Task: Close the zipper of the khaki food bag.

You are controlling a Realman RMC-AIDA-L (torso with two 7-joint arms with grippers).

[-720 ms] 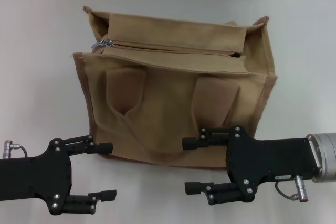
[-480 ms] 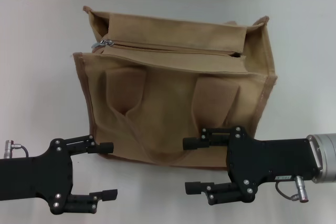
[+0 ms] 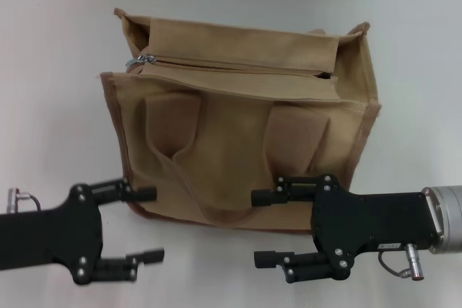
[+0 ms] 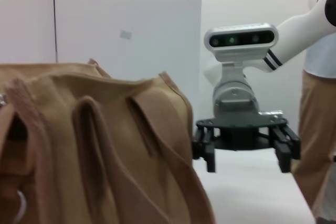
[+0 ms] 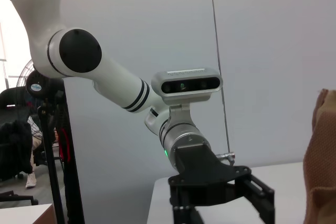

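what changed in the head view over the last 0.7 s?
The left gripper swung slightly: its fingertips shifted a little toward the right and away from the camera, still open near the khaki food bag. Right gripper stayed open and parked; bag and zipper unmoved, nothing grasped.

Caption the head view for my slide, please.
Both open grippers, left and right, wait beside the tan bag, its zipper untouched.

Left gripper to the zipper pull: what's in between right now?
In the head view, only the khaki food bag's front panel and near handle separate the open left gripper from the zipper's pull.
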